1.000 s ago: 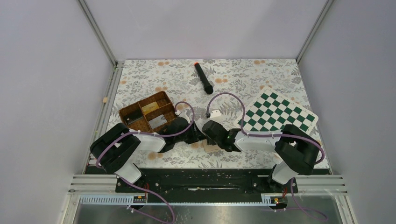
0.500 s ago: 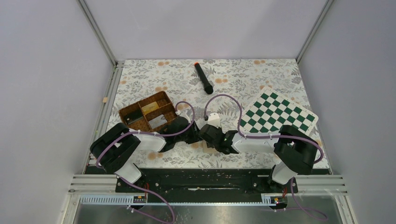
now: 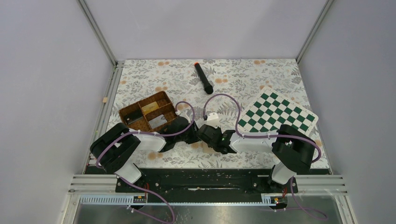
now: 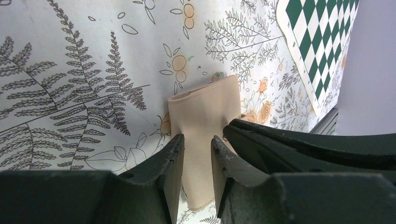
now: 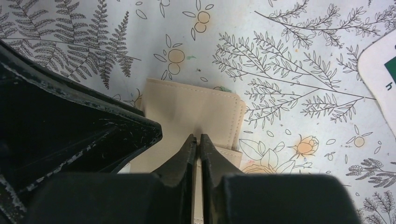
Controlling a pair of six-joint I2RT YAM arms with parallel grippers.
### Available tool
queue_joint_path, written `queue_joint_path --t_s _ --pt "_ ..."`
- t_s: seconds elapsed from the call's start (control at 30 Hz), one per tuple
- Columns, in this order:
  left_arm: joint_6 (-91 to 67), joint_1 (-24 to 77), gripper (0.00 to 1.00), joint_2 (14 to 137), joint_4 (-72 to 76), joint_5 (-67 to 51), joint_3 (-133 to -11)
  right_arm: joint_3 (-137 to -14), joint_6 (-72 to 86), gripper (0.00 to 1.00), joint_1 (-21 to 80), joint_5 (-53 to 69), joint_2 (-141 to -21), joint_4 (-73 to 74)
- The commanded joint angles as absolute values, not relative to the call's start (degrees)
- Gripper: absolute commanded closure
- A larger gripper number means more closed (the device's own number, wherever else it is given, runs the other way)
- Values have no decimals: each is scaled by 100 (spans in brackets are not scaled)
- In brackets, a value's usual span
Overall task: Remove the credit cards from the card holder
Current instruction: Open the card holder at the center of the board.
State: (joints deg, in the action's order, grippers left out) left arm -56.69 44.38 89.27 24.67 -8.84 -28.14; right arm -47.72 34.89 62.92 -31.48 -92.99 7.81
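Right gripper point(image 5: 198, 139) has slid left, fingers all but closed (pinch unclear), tips on the holder point(image 4: 205, 100) that the left gripper point(image 4: 196, 142) clamps, lengthwise ahead of both

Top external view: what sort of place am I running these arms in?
Most likely a lab test cell for robot trials: plain grey walls on aluminium frame posts surround a floral-covered table, and unrelated props lie about: a chequered board, a woven basket and a black microphone.
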Motion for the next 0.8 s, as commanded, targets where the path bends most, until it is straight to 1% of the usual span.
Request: queue_joint_path --t_s 0.0,0.03,0.23,0.37,0.53,0.67,0.77 --pt "-5617 4433 71 9055 2080 -867 -2894 -4700 3463 98 6320 -3399 -9234 1029" --pt "-5610 4434 71 9064 2068 -868 -2904 -4682 3438 100 6319 -3367 -9211 956" --pt "-5593 4435 71 9091 2039 -850 -2884 -4474 3420 100 6319 -3253 -9081 644" --pt "-5593 4431 71 9123 2030 -845 -2874 -4212 3323 100 6319 -3163 -8659 281" --pt "-5571 4430 71 9075 1960 -841 -2907 -3944 3424 100 6252 -3328 -8189 255" --pt "-5482 4442 67 9032 1812 -831 -2960 -3628 3756 100 5986 -3270 -8042 255" --pt "-5345 4499 61 8896 1580 -746 -3027 -3440 3893 100 5850 -3113 -7911 140"
